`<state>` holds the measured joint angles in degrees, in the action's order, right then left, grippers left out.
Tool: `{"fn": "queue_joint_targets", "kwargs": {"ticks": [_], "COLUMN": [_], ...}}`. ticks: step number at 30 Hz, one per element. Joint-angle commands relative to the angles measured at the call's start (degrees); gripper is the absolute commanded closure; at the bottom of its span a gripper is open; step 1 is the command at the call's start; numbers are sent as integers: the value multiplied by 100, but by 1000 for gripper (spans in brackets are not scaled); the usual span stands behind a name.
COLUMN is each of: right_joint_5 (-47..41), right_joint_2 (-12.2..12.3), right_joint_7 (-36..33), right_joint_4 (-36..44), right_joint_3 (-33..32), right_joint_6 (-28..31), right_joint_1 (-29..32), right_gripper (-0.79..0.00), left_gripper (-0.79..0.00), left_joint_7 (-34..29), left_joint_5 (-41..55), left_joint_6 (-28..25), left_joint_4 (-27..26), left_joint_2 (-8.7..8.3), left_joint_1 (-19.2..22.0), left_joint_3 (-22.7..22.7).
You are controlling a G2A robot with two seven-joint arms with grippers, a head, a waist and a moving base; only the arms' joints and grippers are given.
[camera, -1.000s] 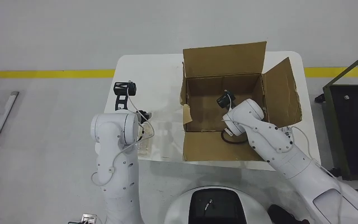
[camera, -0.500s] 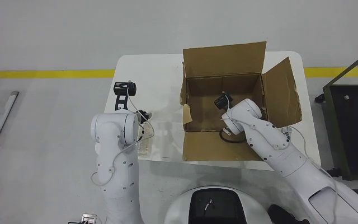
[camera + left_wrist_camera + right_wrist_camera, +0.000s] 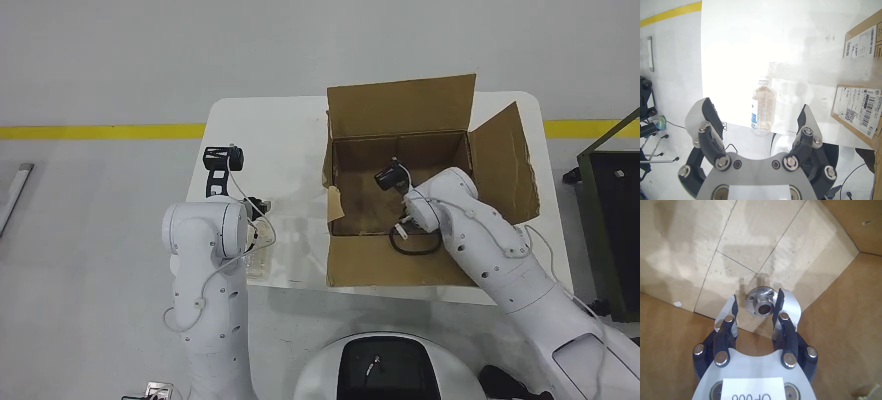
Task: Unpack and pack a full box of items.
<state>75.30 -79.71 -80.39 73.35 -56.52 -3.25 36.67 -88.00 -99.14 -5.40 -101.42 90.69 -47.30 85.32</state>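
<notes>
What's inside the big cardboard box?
A shiny metal flange sits on the floor of the cardboard box, between the open fingers of the right gripper. In the top view the right arm covers part of the floor; anything beneath is hidden.

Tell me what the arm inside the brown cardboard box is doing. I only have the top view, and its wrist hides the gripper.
Observer: The right gripper is open, with its fingers on either side of a silver metal flanged hub that stands on the brown cardboard box's floor.
Operator: Is the hub gripped yet?
Observer: Not yet. A gap shows between one finger pad and the hub.
Operator: And the arm at the table's other end?
Observer: The left gripper is open and hangs above a clear plastic bottle near the white table's edge.
Operator: Is the bottle sealed?
Observer: A cap shows on its neck. It has a white and blue label.
</notes>
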Motion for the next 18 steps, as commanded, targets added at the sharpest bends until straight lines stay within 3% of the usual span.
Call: {"fn": "queue_joint_targets", "kwargs": {"ticks": [1, 8, 12, 18], "right_joint_5": [122, 436, 496, 463], "right_joint_2": [13, 56, 37, 5], "right_joint_7": [-47, -116, -38, 6], "right_joint_4": [139, 351, 229, 225], "right_joint_3": [-47, -174, -132, -127], "right_joint_6": [-27, -29, -39, -32], "right_joint_1": [28, 229, 293, 313], "right_gripper": [-520, -480, -391, -385], "left_gripper": [-785, -785, -785, -785], "left_joint_7": [0, 0, 0, 0], "left_joint_5": [0, 0, 0, 0], "left_joint_6": [0, 0, 0, 0], "left_joint_4": [0, 0, 0, 0], "left_joint_2": [0, 0, 0, 0], "left_joint_1": [0, 0, 0, 0], "left_joint_3": [0, 0, 0, 0]}}
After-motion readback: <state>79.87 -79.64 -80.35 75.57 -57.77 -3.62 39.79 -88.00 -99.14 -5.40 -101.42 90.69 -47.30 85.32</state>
